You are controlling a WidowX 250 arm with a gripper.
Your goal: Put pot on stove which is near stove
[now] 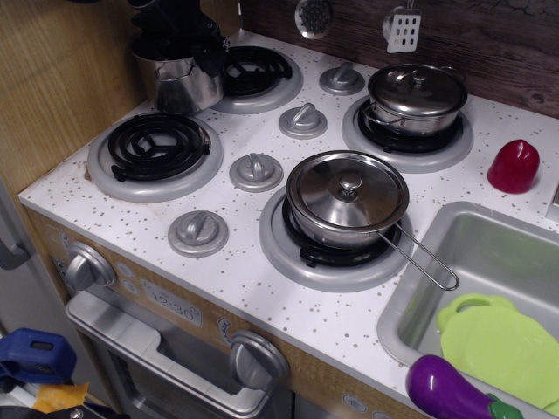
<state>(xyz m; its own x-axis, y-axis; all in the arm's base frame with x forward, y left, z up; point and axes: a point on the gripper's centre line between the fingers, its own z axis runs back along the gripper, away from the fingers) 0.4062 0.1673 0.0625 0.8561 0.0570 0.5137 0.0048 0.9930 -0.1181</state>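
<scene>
— Black gripper [179, 39] sits down over the mouth of the pot [182, 80], at the back left corner. How far do the fingers stand apart?

— I cannot tell. The dark body covers the pot's rim and hides the fingertips, so whether it has hold of the pot is not clear either.

— Where does the pot stand?

— On the white speckled counter [253, 279], hard against the left side of the back-left stove [258, 74], overlapping its grey rim, with the wooden wall [61, 87] just behind it.

— Count the burners.

— Four coils. The back-left one and the front-left burner [155, 153] are bare. The back-right one bears a shallow lidded pot [416, 96]; the front-right one bears a lidded saucepan [348, 196] whose wire handle reaches toward the sink [489, 253].

— And the knobs?

— Four grey knobs [256, 170] on the counter between the burners, two more on the oven front.

— What else?

— One red pepper [514, 166] beside the back-right burner, a green plate [502, 340] in the sink, a purple eggplant [445, 391] at its near edge, and two utensils [402, 26] hanging on the back wall.
</scene>
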